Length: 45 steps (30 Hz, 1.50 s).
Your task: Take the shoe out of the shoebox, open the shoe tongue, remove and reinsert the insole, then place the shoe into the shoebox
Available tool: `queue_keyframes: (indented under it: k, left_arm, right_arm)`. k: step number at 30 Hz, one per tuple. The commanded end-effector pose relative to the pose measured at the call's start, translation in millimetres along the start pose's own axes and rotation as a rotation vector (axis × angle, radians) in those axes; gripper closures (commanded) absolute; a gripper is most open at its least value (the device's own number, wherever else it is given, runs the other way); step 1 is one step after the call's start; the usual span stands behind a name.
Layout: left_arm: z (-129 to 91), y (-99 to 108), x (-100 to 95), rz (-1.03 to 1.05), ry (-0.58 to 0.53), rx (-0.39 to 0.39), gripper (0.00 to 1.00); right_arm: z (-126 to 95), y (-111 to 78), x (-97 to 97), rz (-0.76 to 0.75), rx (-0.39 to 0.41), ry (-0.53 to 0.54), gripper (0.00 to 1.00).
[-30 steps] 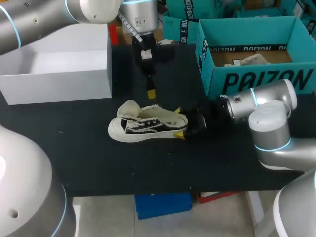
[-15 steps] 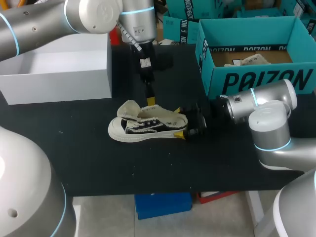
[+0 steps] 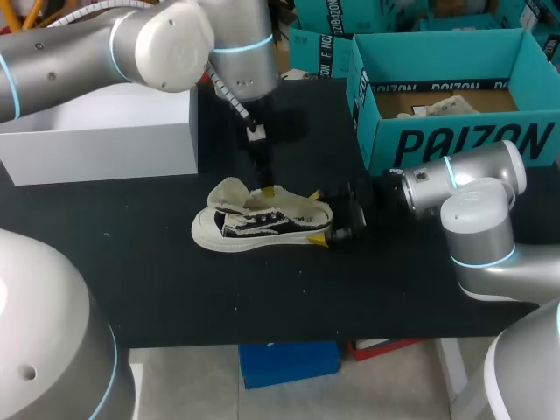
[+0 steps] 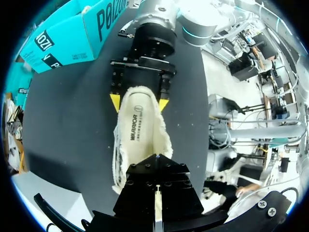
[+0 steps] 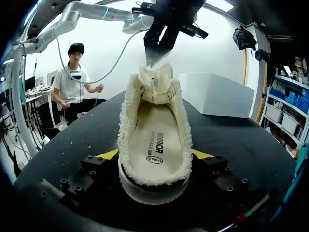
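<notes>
A black low shoe (image 3: 249, 225) with a white sole and cream fleece lining lies on its sole on the black table, toe to the left. My right gripper (image 3: 318, 217) is shut on its heel, one yellow tip on each side of it (image 5: 154, 153). The cream insole (image 5: 153, 142) lies inside the shoe. The tongue (image 5: 157, 84) stands up. My left gripper (image 3: 265, 187) hangs straight down over the shoe's opening, shut, its tips on the heel side of the tongue; I see nothing held between them. The teal shoebox (image 3: 455, 140) stands open at the back right.
A white open box (image 3: 105, 140) stands at the back left, close to my left arm. Crumpled paper (image 3: 442, 107) lies inside the teal shoebox. A second teal box (image 3: 319, 52) stands behind it. The black tabletop (image 3: 262, 297) runs on in front of the shoe.
My left gripper has come down, still shut, from above the table behind the shoe to the far side of the shoe's opening. The right gripper and the shoe have stayed where they were.
</notes>
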<state>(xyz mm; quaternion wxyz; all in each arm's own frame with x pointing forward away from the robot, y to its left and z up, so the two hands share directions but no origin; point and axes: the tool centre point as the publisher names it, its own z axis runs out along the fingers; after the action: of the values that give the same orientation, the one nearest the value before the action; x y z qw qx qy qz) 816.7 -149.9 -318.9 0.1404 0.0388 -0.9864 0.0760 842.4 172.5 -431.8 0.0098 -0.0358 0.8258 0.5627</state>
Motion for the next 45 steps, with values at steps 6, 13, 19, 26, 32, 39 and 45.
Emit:
queue_keyframes:
  k: [6,13,19,26,32,39,45]
  left_arm:
    - [13.4,15.3,-4.8,0.020,-0.060,0.085,1.00]
    - [14.8,4.4,-23.1,0.074,-0.021,0.082,1.00]
    - [20.6,-4.9,-35.0,0.106,0.004,0.065,1.00]
    - [31.6,-8.4,-39.1,0.102,0.042,0.056,1.00]
    - [43.8,-5.3,-34.4,0.095,0.059,0.062,1.00]
    - [52.0,-3.5,-21.1,0.087,0.055,0.047,1.00]
    - [54.8,-2.5,-7.6,0.095,0.034,0.019,1.00]
  right_arm:
    - [1.5,-1.8,-0.9,0.002,0.001,-0.001,1.00]
    - [1.5,-1.8,-0.9,0.002,0.001,-0.001,1.00]
    - [1.5,-1.8,-0.9,0.002,0.001,-0.001,1.00]
    - [1.5,-1.8,-0.9,0.002,0.001,-0.001,1.00]
    - [1.5,-1.8,-0.9,0.002,0.001,-0.001,1.00]
    - [1.5,-1.8,-0.9,0.002,0.001,-0.001,1.00]
    - [1.5,-1.8,-0.9,0.002,0.001,-0.001,1.00]
